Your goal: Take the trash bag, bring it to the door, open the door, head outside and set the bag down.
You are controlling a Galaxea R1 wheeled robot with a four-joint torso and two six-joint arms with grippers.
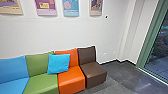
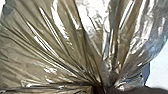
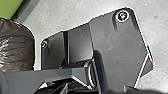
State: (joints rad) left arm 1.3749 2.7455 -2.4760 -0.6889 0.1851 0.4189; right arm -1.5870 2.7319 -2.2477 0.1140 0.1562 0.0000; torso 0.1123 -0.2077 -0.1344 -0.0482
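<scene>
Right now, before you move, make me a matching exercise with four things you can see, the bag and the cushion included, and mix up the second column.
Things
1. Cushion
2. Seat nearest the window
3. Posters
4. Bag

Colour, place or state
A. Hung on the wall
B. Gathered into shiny folds
C. Brown, beside an orange one
D. Bright blue

Right pairs: 1-D, 2-C, 3-A, 4-B

open floor (image 1: 122,73) between brown chair (image 1: 94,72) and glass (image 1: 161,55), wall (image 1: 62,32) behind
</scene>
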